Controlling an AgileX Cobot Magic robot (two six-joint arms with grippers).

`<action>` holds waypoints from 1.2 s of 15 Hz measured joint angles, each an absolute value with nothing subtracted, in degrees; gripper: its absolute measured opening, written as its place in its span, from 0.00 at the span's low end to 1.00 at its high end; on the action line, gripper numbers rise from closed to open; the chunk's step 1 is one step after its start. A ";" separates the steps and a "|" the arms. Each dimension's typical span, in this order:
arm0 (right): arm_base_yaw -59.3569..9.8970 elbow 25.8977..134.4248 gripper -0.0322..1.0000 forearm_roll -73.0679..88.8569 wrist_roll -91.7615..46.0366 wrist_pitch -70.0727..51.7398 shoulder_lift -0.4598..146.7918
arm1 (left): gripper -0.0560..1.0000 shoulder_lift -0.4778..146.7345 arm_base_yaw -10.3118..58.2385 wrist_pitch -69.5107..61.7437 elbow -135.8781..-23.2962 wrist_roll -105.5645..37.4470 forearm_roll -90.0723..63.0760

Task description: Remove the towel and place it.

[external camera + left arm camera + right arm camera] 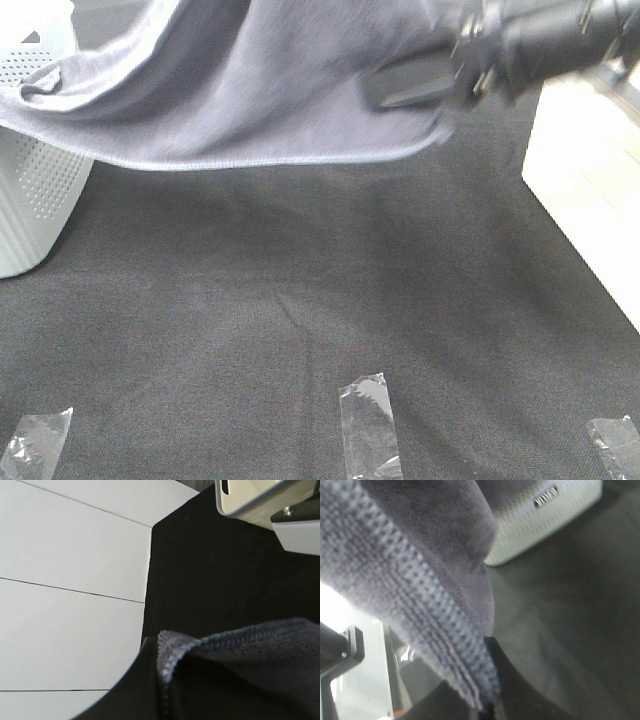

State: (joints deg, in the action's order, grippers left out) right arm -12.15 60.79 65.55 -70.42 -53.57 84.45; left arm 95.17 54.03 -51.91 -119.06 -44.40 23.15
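A: Towel position, tools?
B: Towel (270, 90) is held above the far table, left end at basket (40, 190); hem is clamped by right gripper (400, 85) and left gripper (155, 690).
A: Handling?
B: Judged soft, light, droopy; hem corners are preferred.

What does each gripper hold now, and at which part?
The right gripper pinches the towel at its stitched hem, near one end. The left gripper seems to pinch the hem as well.

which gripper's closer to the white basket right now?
Probably left, though it is off the high view. The right gripper holds the towel far right of the basket. The left fingers pinch the towel's hem, and the towel's left end lies over the basket.
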 joint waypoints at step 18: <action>-12.15 113.16 0.05 20.00 -33.29 -28.30 94.65 | 0.05 98.61 31.74 -21.03 -119.06 -33.69 13.64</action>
